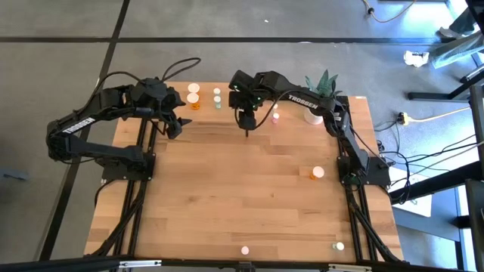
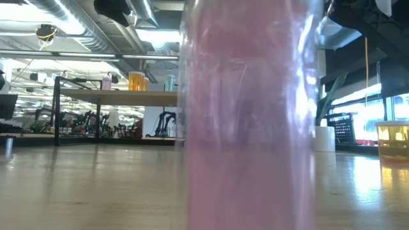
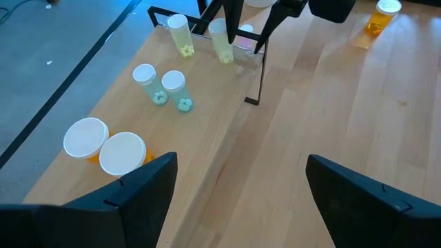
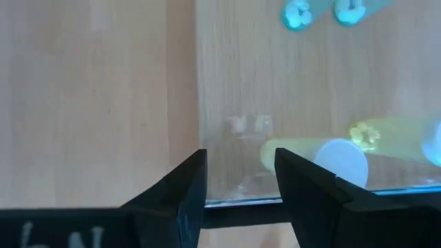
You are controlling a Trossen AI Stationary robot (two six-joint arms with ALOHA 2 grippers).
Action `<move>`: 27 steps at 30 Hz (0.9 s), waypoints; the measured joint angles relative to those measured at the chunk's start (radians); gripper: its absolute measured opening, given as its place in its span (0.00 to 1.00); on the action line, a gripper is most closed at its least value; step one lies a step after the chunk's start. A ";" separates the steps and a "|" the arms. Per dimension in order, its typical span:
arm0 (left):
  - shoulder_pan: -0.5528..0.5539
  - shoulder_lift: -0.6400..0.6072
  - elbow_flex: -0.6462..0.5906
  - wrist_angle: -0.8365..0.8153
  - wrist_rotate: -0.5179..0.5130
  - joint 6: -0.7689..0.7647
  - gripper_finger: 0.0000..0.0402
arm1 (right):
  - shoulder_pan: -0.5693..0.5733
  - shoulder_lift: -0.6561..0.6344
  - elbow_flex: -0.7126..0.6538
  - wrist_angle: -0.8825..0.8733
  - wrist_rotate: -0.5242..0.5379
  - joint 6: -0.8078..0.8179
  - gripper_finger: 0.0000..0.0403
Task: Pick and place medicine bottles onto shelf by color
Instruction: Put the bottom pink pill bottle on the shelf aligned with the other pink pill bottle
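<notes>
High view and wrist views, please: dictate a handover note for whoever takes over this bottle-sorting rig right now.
Left gripper: open, empty, beside the small raised light-wood shelf.
Right gripper: open above the shelf, nothing between its fingers.
Done: on the shelf stand two orange white-capped medicine bottles, two teal-green bottles and two yellowish bottles; one pink bottle appears to sit at its left end.
Left: on the tabletop, an orange bottle near the right arm, a pink bottle at the near edge and a small pale bottle, colour unclear.
</notes>
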 joint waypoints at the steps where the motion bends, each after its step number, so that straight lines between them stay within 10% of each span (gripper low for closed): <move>1: 0.000 0.000 0.000 0.000 0.000 0.000 0.79 | 0.000 0.000 0.000 0.002 0.009 0.000 0.43; 27: 0.000 0.000 0.000 0.000 0.000 0.000 0.79 | 0.009 -0.013 0.013 -0.078 -0.073 0.011 0.43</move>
